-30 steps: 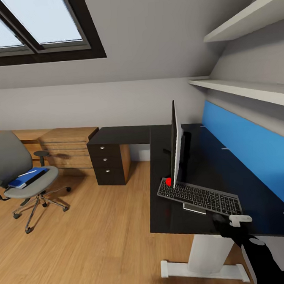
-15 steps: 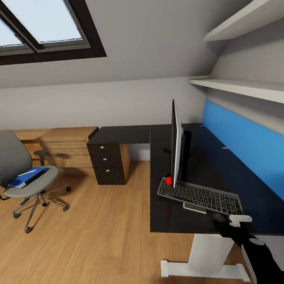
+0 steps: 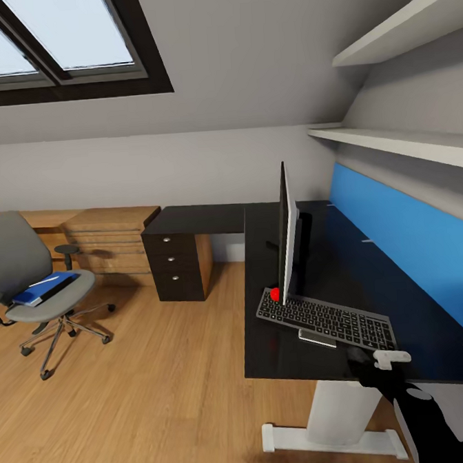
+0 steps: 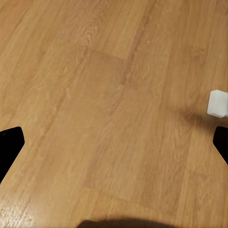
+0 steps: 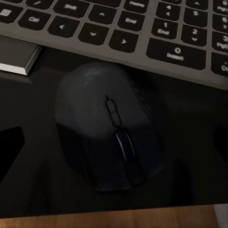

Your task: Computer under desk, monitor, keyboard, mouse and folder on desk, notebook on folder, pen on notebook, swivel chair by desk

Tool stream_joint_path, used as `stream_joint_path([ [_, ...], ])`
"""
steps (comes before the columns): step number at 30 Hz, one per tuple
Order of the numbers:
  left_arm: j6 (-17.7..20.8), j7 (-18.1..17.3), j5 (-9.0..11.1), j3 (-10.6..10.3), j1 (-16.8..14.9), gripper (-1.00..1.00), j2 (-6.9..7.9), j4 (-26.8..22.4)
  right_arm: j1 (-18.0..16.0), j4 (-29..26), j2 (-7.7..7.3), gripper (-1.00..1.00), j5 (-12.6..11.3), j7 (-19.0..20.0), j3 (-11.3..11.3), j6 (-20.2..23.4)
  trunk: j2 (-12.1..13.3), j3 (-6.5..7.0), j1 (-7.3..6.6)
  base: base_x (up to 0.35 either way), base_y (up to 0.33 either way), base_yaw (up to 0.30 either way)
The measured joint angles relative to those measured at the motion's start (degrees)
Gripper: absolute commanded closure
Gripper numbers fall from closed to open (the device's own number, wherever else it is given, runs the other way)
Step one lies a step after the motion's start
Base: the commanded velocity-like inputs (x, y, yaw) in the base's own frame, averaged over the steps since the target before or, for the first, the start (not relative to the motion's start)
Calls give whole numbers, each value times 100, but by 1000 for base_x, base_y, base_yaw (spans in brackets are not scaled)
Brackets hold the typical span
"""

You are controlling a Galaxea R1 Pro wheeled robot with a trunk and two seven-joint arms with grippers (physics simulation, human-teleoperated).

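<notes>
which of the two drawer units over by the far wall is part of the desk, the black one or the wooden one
The black drawer unit with round silver knobs: it sits under the desk's black top. The light wooden drawer unit stands separately, to its left.

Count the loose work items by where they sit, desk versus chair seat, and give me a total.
On the desk: 3, namely monitor, keyboard, mouse.
On the swivel chair: 3, namely folder, notebook, pen.
Total: 6.

Black desk [image 3: 373,277] bearing monitor [image 3: 285,234], keyboard [image 3: 325,318], mouse [image 5: 109,137]; chair [image 3: 28,280] on wooden floor [image 3: 146,396].
</notes>
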Motion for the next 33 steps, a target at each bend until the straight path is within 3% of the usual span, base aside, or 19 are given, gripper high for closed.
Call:
stream_joint_path([
  [6,8,13,2,0,0,-100,-6,0,0,0,1,-100,4,0,2,0,-119,-53,65,0,0,0],
  [33,-5,15,2,0,0,-100,1,0,0,62,1,-100,8,0,6,0,-120,-54,66,0,0,0],
])
